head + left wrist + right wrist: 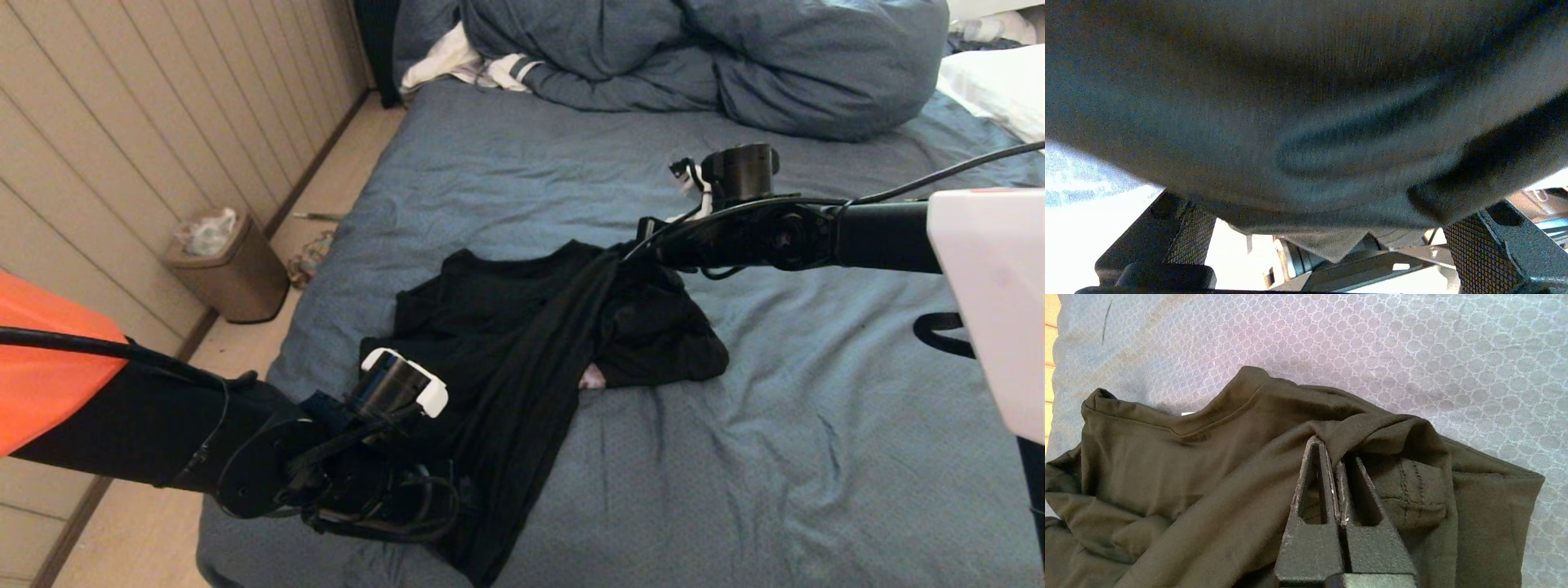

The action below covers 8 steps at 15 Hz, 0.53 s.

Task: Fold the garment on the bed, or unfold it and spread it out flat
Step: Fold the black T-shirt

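Observation:
The garment [522, 327], a black T-shirt, lies crumpled in the middle of the bed [775, 425]. One long fold is drawn up tight toward my right gripper [629, 251]. In the right wrist view that gripper [1331, 447] is shut on a bunched fold of the garment [1188, 469], beside a stitched hem and near the collar. My left arm [245, 441] reaches in low from the near left, and its gripper end is hidden under the garment's near edge. In the left wrist view the left gripper [1331, 228] is open. Its fingers [1188, 232] stand wide apart and the black cloth [1290, 122] hangs just in front of them.
A bulky blue duvet [694, 57] lies piled at the head of the bed, a white striped cloth [482, 65] to its left and a white pillow [996, 82] at far right. A brown bin [224, 269] stands on the floor strip by the panelled wall on the left.

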{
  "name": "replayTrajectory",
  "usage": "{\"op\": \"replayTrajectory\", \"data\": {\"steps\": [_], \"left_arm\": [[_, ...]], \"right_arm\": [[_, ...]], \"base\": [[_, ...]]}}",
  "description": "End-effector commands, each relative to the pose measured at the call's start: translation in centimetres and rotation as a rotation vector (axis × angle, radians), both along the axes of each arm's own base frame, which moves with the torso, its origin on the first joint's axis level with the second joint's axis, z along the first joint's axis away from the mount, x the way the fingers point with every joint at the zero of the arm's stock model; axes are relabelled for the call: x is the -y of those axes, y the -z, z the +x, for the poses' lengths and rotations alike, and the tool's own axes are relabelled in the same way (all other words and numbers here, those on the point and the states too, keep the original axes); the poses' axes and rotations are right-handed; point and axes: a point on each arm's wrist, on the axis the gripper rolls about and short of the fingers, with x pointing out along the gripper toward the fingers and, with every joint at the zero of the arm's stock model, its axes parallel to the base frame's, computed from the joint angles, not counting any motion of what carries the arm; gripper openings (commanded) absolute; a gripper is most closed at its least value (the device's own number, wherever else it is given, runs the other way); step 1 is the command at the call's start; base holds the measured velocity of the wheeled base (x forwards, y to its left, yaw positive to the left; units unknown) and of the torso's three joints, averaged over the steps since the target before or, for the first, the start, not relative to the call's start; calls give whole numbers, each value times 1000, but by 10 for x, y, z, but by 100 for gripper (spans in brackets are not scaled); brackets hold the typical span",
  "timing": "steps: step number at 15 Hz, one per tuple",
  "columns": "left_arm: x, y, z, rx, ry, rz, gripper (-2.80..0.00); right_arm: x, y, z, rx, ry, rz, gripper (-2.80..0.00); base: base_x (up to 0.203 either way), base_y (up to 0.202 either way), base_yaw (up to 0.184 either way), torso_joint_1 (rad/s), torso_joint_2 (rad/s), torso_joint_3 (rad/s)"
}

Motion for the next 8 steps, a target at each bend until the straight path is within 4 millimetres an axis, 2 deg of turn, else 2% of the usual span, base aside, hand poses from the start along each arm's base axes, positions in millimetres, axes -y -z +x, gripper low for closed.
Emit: {"op": "replayTrajectory", "data": {"steps": [1,4,5,8], "left_arm": [[2,-2,4,15,-9,-13,0],[1,1,3,5,-8,-6,0],[1,1,3,2,-9,-5,-280],[-1,-5,1,13,-9,-15,-280]], "right_arm": [[0,2,1,-4,-2,2,-280],[0,4,3,-7,0,1,-280],[0,4,3,-7,0,1,-280],[0,4,3,-3,-1,0,-280]], "base": [[0,0,0,0,0,0],[0,0,0,0,0,0],[0,0,0,0,0,0],[0,0,0,0,0,0]]}}
